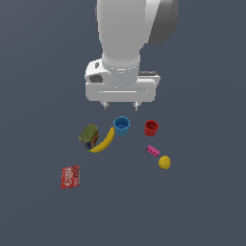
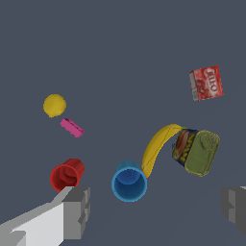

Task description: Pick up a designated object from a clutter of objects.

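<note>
A squat can point(image 1: 89, 136) point(image 2: 197, 150) with an olive-green top and a blue label lies among the clutter, touching the yellow banana point(image 1: 104, 141) point(image 2: 158, 146). My gripper point(image 1: 120, 105) point(image 2: 156, 211) hangs open above the blue cup point(image 1: 121, 125) point(image 2: 129, 181), well clear of the floor, with nothing between its fingers point(image 2: 77, 211). The can sits toward the exterior view's left of the gripper.
A red cup point(image 1: 151, 128) point(image 2: 67, 175), a pink brick point(image 1: 153, 150) point(image 2: 71, 128) and a yellow ball point(image 1: 165, 162) point(image 2: 54, 105) lie toward the exterior view's right. A flat red packet point(image 1: 70, 177) point(image 2: 206, 83) lies apart at the lower left.
</note>
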`<action>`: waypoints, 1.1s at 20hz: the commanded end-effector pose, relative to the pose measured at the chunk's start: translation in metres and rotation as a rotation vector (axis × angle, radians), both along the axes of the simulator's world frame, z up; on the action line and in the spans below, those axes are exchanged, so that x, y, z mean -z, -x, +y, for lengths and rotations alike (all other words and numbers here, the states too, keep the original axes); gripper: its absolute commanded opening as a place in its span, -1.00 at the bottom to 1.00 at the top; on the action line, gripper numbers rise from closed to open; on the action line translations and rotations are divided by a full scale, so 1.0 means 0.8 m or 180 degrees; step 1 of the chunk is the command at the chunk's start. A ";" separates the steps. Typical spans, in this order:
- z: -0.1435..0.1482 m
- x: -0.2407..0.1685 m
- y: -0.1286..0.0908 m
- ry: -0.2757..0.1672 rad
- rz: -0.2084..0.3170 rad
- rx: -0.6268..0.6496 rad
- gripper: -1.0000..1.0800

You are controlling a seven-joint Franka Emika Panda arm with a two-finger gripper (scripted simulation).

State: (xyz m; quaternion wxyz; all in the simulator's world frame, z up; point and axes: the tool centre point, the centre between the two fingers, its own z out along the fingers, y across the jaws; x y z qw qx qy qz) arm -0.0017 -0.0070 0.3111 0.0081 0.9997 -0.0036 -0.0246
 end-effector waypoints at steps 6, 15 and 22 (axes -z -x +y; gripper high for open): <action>0.019 -0.006 -0.002 0.0013 -0.0021 -0.0057 0.92; 0.036 -0.010 -0.003 0.0024 -0.0040 -0.0107 0.92; 0.018 0.009 -0.006 0.0002 -0.0049 -0.0016 0.92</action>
